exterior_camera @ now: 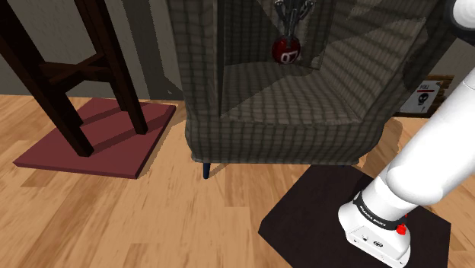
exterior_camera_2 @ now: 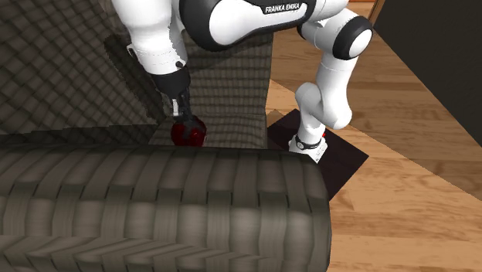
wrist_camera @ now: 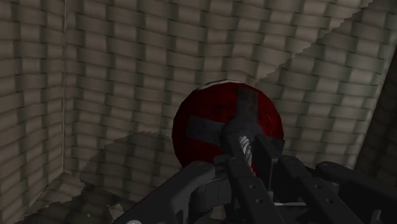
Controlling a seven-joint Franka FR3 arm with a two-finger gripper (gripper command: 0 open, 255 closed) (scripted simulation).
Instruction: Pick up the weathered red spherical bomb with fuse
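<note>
The black gripper [exterior_camera: 290, 29] is clamped on the rope fuse [wrist_camera: 244, 142] of the dark red round bomb [exterior_camera: 288, 50], in the grey woven armchair [exterior_camera: 274, 126].

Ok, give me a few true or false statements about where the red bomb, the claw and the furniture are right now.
1. The claw is shut on the bomb's fuse. True.
2. The bomb is blue. False: it is dark red with dark markings.
3. The bomb is inside the armchair, between its arms. True.
4. The stool stands on the bare floor. False: its legs rest on a maroon mat.
5. The floor is made of wood planks. True.
</note>
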